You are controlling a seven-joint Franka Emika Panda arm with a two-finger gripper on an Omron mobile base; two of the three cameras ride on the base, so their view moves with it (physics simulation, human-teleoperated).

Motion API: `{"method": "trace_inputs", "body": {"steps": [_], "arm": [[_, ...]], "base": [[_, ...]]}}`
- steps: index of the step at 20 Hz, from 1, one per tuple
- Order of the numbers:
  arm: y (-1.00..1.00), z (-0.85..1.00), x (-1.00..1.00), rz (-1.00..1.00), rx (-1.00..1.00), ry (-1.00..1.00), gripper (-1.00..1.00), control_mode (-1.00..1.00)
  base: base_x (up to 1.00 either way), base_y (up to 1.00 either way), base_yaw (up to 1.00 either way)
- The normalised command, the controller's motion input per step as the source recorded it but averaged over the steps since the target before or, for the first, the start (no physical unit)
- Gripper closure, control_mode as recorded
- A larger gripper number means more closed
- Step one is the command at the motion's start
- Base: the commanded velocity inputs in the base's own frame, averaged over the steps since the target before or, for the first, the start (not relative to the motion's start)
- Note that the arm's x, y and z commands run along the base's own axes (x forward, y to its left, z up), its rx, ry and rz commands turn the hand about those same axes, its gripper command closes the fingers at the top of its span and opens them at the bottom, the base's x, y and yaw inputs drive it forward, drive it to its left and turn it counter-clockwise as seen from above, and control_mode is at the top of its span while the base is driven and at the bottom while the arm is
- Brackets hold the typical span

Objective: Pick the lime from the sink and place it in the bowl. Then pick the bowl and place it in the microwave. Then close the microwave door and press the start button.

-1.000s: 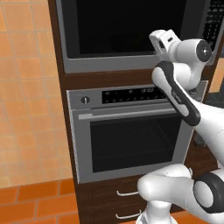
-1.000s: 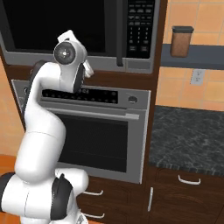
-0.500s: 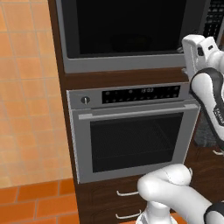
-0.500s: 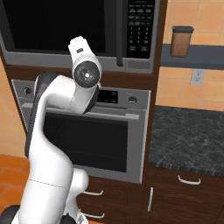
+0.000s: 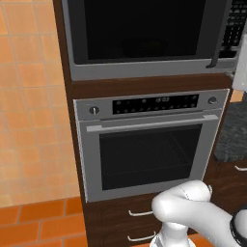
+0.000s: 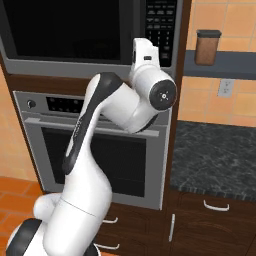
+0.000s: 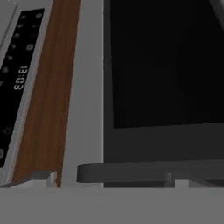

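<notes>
Reaching toward the microwave [image 6: 90, 30] front is judged the step in hand: the microwave door [image 5: 144, 29] is seen flush with its silver frame in both base views, so the start button is likely what is left. The door's dark vertical bar handle [image 5: 219, 36] is seen at the glass's right edge, with the keypad [image 6: 161, 22] just right of it. In the right base view the arm's wrist is raised in front of the keypad's lower part, hiding it. The fingertips are not made out in any view, so whether the pincer is released or clenched cannot be told. In the rolled hand view, black door glass [image 7: 166, 61], silver trim, a wood strip and the wall oven display [image 7: 19, 78] are seen close up.

To do it well, the tip should be lined up square on the start key, not the handle or the trim, and pushed in slowly and straight. A closed tip is judged better for a single-key press. The start key itself is too small to tell.
</notes>
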Motion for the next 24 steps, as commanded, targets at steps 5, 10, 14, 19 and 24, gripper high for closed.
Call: {"method": "trace_inputs", "body": {"steps": [5, 10, 14, 19, 24], "arm": [[-0.38, -0.01, 0.78, 0.00, 0.12, 0.00, 1.00, -1.00], [-0.06, 0.00, 0.83, 0.00, 0.00, -0.03, 1.00, -1.00], [-0.27, 0.00, 0.66, 0.00, 0.00, -0.03, 1.00, -1.00], [-0.12, -0.06, 0.75, 0.00, 0.00, -0.03, 1.00, -1.00], [0.00, -0.35, -0.05, 0.00, 0.00, -0.11, 1.00, -1.00]], "base": [[0.00, 0.00, 0.00], [0.00, 0.00, 0.00], [0.00, 0.00, 0.00], [0.00, 0.00, 0.00], [0.00, 0.00, 0.00]]}}
